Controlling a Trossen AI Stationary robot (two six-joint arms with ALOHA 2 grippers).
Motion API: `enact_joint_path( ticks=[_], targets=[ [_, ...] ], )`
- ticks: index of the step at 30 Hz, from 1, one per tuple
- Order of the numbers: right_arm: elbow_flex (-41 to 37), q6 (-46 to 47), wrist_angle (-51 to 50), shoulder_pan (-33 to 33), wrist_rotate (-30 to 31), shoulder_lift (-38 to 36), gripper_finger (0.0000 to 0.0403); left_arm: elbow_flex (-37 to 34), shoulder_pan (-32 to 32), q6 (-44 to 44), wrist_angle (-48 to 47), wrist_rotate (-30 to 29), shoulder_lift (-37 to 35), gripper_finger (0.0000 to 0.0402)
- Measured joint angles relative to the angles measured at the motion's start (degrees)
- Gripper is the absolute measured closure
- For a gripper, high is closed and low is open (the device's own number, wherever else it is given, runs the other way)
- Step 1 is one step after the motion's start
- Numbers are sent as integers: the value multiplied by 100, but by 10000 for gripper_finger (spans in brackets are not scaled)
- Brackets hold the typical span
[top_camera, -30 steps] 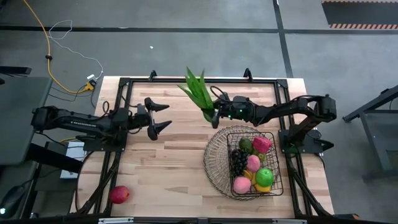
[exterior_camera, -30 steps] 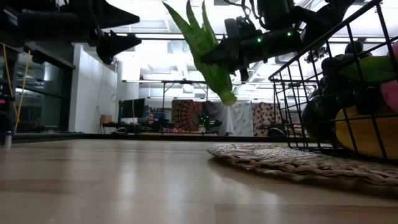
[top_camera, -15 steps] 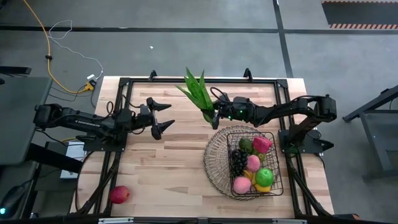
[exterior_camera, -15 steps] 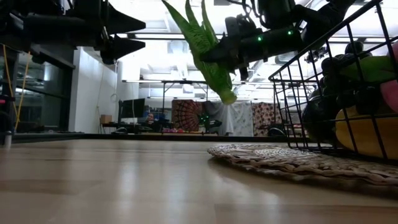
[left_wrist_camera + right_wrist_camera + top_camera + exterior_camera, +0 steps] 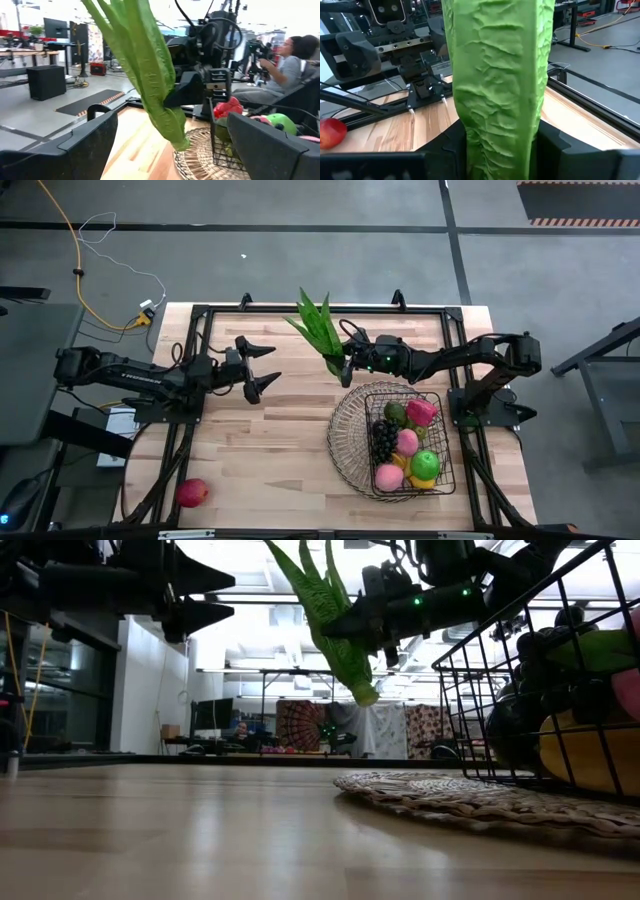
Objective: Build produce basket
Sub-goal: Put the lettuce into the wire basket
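Produce is mostly in the basket (image 5: 345, 442) on the right side of the table (image 5: 270, 450). One red apple (image 5: 192, 492) sits alone near the front left corner. The left gripper (image 5: 262, 367) hangs above the table with its fingers wide apart. The right gripper (image 5: 346, 357) is squeezed on a bunch of long green leaves (image 5: 318, 325), held up in the air just behind the basket.
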Motion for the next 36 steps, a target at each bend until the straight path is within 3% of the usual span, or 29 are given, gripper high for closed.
enact_joint_path(
  ticks=[9,12,16,20,23,27,36],
  targets=[
    [0,201,52,13,-4,-25,263,0,0,62,-1,346,0,39],
    [77,430,-258,99,10,-406,263,0,0,88,1,345,0,39],
    [533,450,-2290,481,502,-1273,263,0,0,118,-2,345,-2,39],
    [1361,846,-5056,1260,1853,-1916,263,2,0,114,-3,346,-2,39],
    [2074,1954,-7154,1945,2665,-2035,263,2,0,111,-3,347,-2,39],
    [2807,3946,-9424,2802,3286,-1998,263,2,0,-11,-3,347,-2,39],
    [2927,7713,-11438,4411,2997,-1852,263,2,0,93,35,340,-4,39]
  ],
)
